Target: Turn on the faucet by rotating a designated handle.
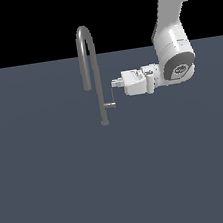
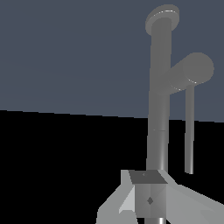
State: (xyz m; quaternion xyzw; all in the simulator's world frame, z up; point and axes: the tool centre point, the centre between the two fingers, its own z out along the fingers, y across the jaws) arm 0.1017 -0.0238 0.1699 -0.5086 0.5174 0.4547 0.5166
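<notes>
Although the white two-fingered gripper (image 1: pixel 114 83) of the 1 white arm is already level with the thin grey metal rod handle (image 1: pixel 113 94), the turning itself is judged not yet begun; the step in hand appears to be the approach to the lever. Nearest in the wrist view, a grey finger (image 2: pixel 148 197) is seen low in the frame, with the thick upright tube of the faucet rising directly beyond it. Nothing is held between the fingers as far as can be made out, and whether they are spread or closed cannot be told from either picture.

In the exterior view, the fingertips lie at the top end of the thin rod, touching it or just beside it; contact cannot be confirmed. The rod rises from a short horizontal stub low on the tall slim grey metal gooseneck faucet (image 1: pixel 98 80), on the exterior view's right of it.

Next, a sideways push on the rod about the stub's axis is called for.

Furthest, the flat dark grey floor (image 1: pixel 53 183) carries the faucet's small base.
</notes>
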